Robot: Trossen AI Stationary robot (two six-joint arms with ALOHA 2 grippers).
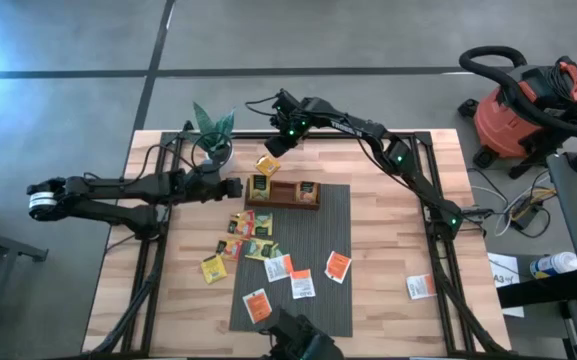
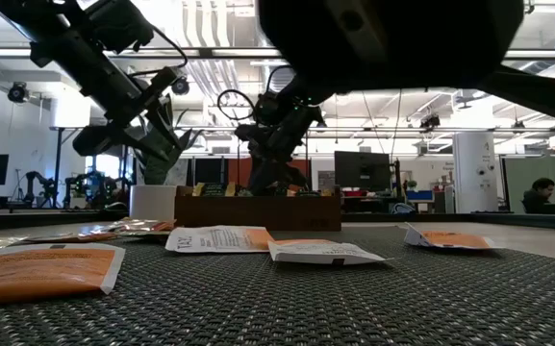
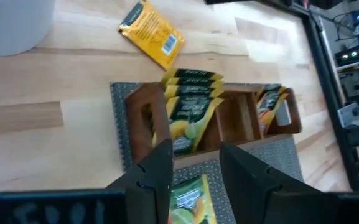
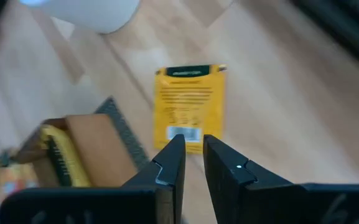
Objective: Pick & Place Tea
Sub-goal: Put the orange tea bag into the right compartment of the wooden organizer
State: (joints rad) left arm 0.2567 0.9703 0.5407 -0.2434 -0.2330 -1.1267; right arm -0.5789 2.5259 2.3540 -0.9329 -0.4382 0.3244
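Wooden table [image 1: 388,290] planks lie bare along the left edge, where the left arm reaches in. Its left tool [image 1: 230,187] hovers with fingers spread and nothing between them, just beside the left end of the brown tray [image 1: 283,194] at the grey mat's [image 1: 328,250] far edge. Green-yellow sachets [image 3: 188,106] stand packed in the tray's left compartment. Loose sachets [image 1: 243,240] crowd the mat's left border, and white-and-orange ones [image 1: 313,272] lie toward its near end. Behind the tray, a lone yellow sachet [image 1: 267,165] lies flat on bare wood; the right tool [image 1: 277,143] hangs over it, fingers nearly pressed together, holding nothing. One stray sachet [image 1: 421,287] lies near the right edge, with open wood around it.
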